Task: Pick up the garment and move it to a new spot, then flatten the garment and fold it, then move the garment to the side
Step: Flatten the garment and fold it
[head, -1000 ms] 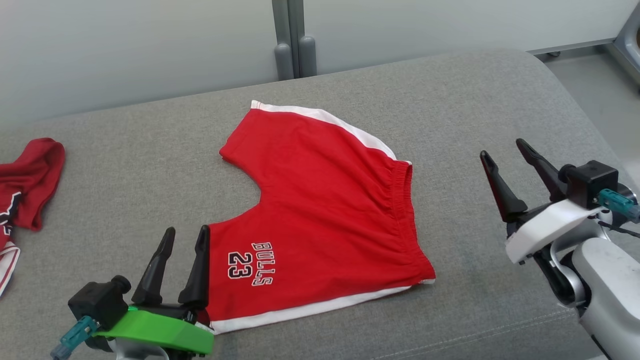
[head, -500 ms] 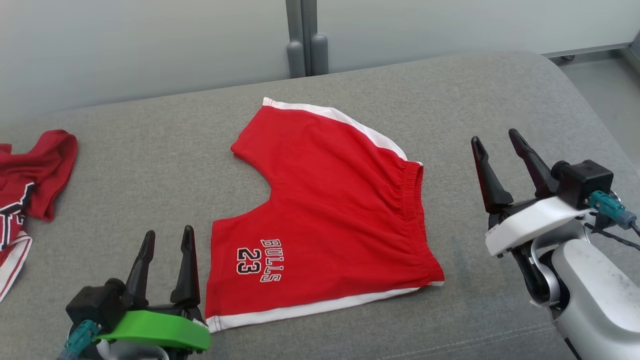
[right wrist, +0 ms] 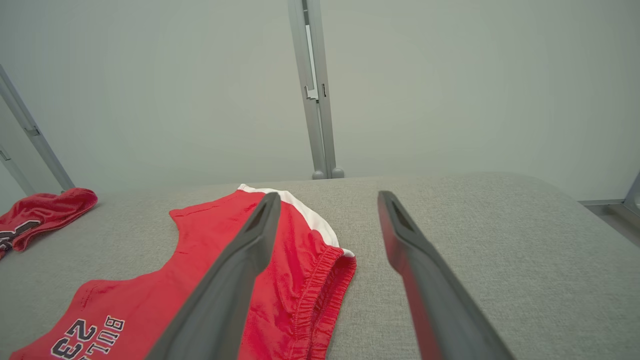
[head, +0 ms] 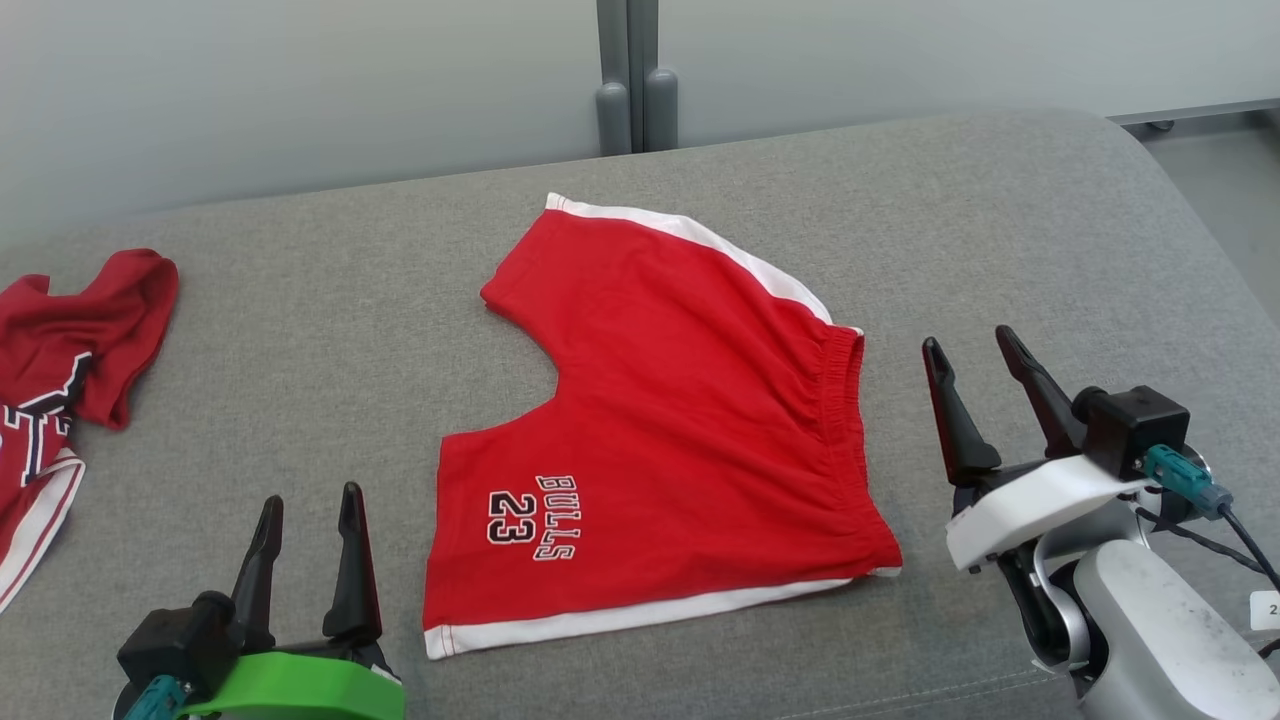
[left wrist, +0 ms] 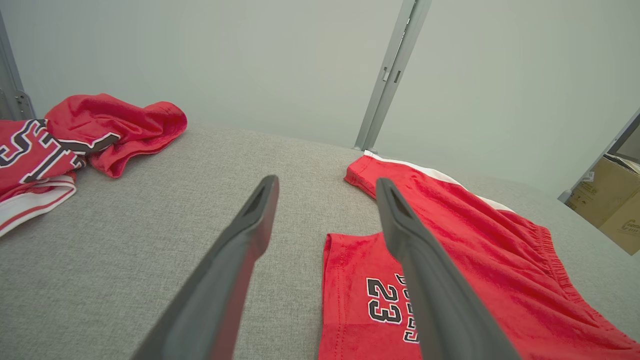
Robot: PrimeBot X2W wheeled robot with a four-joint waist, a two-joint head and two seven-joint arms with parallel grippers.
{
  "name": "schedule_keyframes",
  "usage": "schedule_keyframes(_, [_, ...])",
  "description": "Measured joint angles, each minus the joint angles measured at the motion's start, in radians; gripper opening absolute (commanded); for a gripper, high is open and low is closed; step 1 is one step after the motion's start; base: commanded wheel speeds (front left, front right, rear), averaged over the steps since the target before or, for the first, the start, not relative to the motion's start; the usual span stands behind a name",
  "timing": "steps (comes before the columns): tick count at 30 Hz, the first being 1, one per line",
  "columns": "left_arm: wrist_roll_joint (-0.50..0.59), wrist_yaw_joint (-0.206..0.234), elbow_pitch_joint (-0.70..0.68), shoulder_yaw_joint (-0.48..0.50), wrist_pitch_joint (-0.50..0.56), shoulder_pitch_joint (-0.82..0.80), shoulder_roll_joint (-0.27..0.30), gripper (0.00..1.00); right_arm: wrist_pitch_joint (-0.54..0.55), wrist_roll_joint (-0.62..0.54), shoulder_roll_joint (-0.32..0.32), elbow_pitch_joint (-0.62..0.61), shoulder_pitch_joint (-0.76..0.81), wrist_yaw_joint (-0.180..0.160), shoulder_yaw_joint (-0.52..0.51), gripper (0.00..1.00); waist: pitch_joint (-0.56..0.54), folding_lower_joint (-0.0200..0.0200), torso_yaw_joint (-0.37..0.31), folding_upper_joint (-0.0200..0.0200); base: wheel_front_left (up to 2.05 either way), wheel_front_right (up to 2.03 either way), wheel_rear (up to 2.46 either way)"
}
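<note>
Nearest you, along the near edge of the grey cushion (head: 300,330), your left end effector (head: 311,494) sits toward the near left corner, its fingers spread apart and holding nothing. Your right end effector (head: 968,337) sits toward the near right, its fingers also apart and empty. Between them, the red shorts (head: 680,420) lie spread flat on the middle of the cushion, touching neither. The leg printed "BULLS 23" lies just right of the left fingers, and the elastic waistband lies near the right fingertips. Farther off, a crumpled red garment (head: 70,350) lies at the left edge. Beyond the far edge, a grey post (head: 635,70) rises against a pale wall.
</note>
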Motion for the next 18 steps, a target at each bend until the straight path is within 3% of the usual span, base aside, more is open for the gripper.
schedule_keyframes(18, [0.007, 0.000, -0.001, 0.004, 0.000, 0.035, -0.020, 1.00, 0.000, -0.047, 0.044, 0.007, 0.043, 0.000, -0.018, 1.00, -0.034, 0.0000, -0.003, 0.0000, 0.00, 0.00, 0.00])
